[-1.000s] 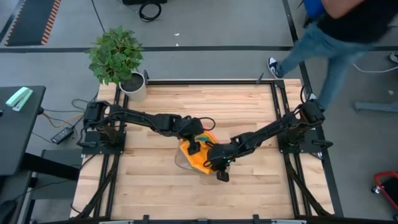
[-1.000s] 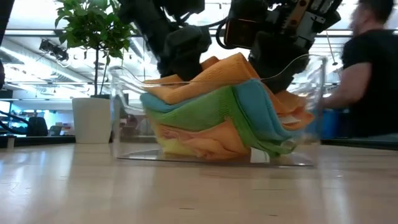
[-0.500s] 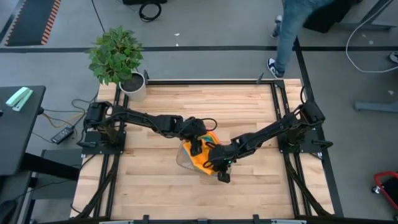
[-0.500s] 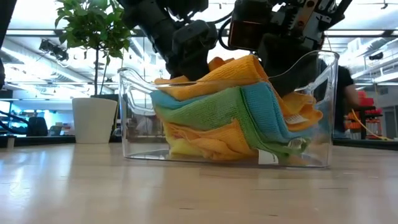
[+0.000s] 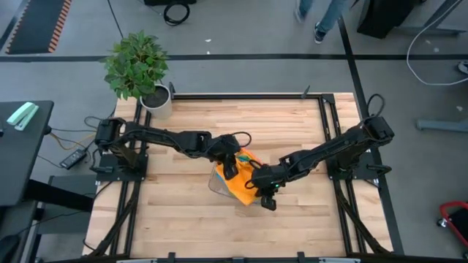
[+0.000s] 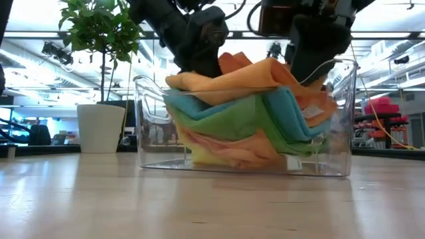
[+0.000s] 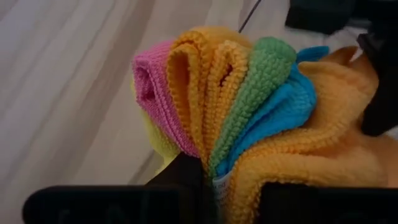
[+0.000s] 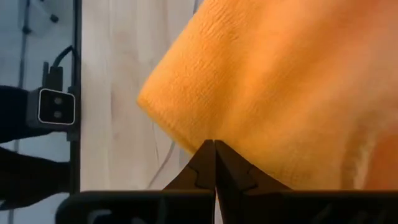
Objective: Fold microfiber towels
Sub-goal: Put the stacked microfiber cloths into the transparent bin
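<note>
Reaching both arms into the middle of the wooden surface (image 5: 190, 219), I have my left hand (image 5: 229, 166) and my right hand (image 5: 261, 191) at the clear plastic bin (image 6: 342, 119), which sits near the centre with the towels stuffed in it. My right hand's fingers are pressed tip to tip, shut, with the top orange towel (image 8: 292, 81) spread right in front of them; whether a bit of cloth is pinched between the tips, I cannot tell. My left hand is down at the stack's other end; its wrist view shows the towel edges fanned out side by side, pink towel (image 7: 148, 87), second orange towel (image 7: 196, 74), green towel (image 7: 261, 81), blue towel (image 7: 280, 118), with the yellow towel (image 7: 158, 140) peeking under the pink one. My left fingers are nearly closed, with a small gap between them. Low view: the bundle fills the bin and rises above its rim, orange on top (image 6: 239, 76), then blue (image 6: 285, 109), green (image 6: 232, 123), and paler orange and yellow folds at the bottom (image 6: 226, 153). Both arms come down into the bin from above there. A potted plant (image 5: 137, 67) stands at the surface's far left corner, well apart from the bin. A person's leg (image 5: 322, 18) shows on the floor beyond the far edge.
</note>
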Robot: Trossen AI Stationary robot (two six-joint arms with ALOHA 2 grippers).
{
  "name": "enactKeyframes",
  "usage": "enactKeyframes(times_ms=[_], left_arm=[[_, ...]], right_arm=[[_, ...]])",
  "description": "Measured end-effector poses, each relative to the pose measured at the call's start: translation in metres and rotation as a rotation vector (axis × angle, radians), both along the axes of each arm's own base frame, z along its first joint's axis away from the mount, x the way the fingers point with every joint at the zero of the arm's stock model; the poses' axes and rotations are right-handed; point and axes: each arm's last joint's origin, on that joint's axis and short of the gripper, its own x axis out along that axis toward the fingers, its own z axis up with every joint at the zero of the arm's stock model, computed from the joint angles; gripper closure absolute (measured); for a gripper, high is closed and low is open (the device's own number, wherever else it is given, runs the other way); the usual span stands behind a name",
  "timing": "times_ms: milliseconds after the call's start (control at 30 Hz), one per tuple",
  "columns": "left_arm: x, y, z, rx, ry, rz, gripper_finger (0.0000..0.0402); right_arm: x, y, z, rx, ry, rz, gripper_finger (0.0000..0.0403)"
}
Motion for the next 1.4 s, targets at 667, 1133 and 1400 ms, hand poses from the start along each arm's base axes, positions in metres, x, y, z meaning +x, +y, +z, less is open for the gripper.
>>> enactKeyframes(times_ms=[667,1133,1400], left_arm=[[-0.011,-0.002,0.001,-0.501,0.119,0.305,0.0342],[-0.013,-0.004,0.005,-0.506,0.12,0.294,0.0342],[-0.014,-0.004,0.004,-0.491,0.133,0.285,0.0342]], right_arm=[[-0.049,-0.043,0.059,-0.086,-0.004,-0.545,0.0398],[-0.035,-0.071,0.04,-0.169,0.09,-0.475,0.0355],[-0.039,-0.086,0.037,-0.023,0.193,-0.429,0.0245]])
